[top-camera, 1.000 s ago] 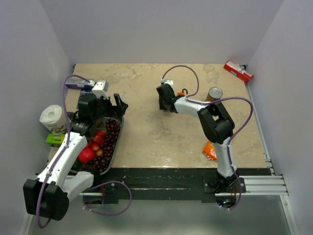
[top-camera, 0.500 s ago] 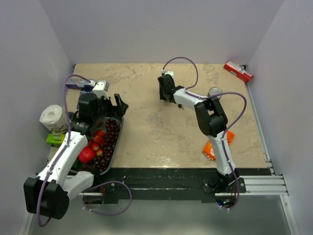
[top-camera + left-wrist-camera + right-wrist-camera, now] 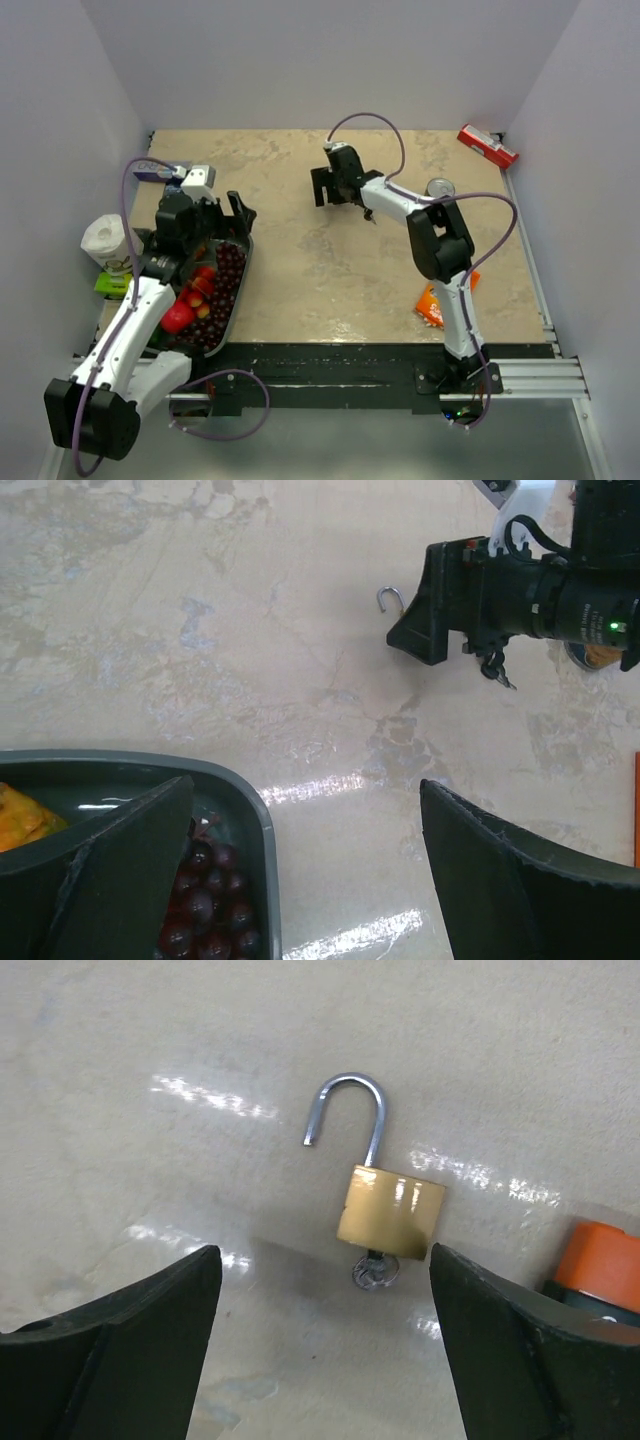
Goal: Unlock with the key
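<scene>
R gripper (image 3: 323,1252) spread wide, grasping nothing, low over table (image 3: 290,280) at far centre. A brass padlock (image 3: 390,1210) lies just ahead of its fingers, not touching, w/ shackle swung free. L gripper (image 3: 307,783) also wide and empty, over the tray (image 3: 262,820) rim at left. Tiny key (image 3: 497,668) sits in keyhole of brass padlock: silvery head, thin blade. Long axis approx far-left to near-right, blade tip into padlock. Can't tell if it lies flat or hangs.
</scene>
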`<state>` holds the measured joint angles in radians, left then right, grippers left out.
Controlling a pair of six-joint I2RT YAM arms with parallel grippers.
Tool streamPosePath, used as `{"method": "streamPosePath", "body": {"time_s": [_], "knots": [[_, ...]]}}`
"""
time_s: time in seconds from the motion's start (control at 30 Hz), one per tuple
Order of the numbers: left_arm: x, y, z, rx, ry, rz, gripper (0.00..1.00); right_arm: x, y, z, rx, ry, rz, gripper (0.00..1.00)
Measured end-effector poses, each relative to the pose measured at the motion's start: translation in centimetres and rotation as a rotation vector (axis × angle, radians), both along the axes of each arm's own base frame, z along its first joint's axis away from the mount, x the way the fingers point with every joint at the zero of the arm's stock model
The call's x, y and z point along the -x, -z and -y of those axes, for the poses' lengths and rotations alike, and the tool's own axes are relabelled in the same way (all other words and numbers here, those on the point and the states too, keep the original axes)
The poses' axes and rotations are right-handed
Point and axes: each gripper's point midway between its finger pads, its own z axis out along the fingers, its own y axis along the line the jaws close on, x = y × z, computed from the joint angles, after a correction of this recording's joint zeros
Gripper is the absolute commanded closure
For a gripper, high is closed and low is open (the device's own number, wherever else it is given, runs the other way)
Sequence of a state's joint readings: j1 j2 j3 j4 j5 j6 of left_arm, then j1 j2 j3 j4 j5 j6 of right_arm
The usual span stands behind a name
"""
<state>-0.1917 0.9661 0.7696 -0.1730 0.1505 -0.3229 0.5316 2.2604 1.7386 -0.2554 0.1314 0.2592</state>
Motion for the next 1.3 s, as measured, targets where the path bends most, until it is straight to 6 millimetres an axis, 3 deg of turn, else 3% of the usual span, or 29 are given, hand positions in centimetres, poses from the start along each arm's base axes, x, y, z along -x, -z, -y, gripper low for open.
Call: {"method": "streamPosePath", "body": {"time_s": [0.13, 0.27, 0.4, 0.5, 0.77, 0.9, 1.03, 1.3], "knots": [[0.5, -1.3, -0.9, -0.007, -0.045, 0.051, 0.01, 1.0, -3.6, 0.0, -0.053, -0.027, 0.031, 0.12], [1.6, -3.3, -2.5, -0.011, -0.115, 0.138, 0.01, 3.0, -10.3, 1.5, -0.164, -0.033, 0.146, 0.12], [2.5, -5.8, -3.5, -0.005, -0.162, 0.232, 0.01, 5.2, -16.3, 4.9, -0.268, 0.009, 0.292, 0.13], [3.0, -7.3, -3.9, -0.006, -0.174, 0.294, 0.01, 7.5, -19.1, 8.0, -0.309, 0.058, 0.383, 0.12], [5.1, -9.5, -5.2, -0.013, -0.215, 0.418, 0.01, 15.2, -23.9, 14.2, -0.352, 0.173, 0.589, 0.12], [5.1, -10.1, -5.6, -0.011, -0.237, 0.443, 0.01, 18.1, -25.8, 16.8, -0.373, 0.229, 0.699, 0.12], [5.1, -10.0, -5.7, -0.013, -0.241, 0.439, 0.01, 19.5, -25.3, 18.4, -0.366, 0.266, 0.737, 0.12], [5.0, -9.9, -5.7, -0.014, -0.239, 0.438, 0.01, 19.8, -24.3, 19.2, -0.341, 0.299, 0.737, 0.12]]}}
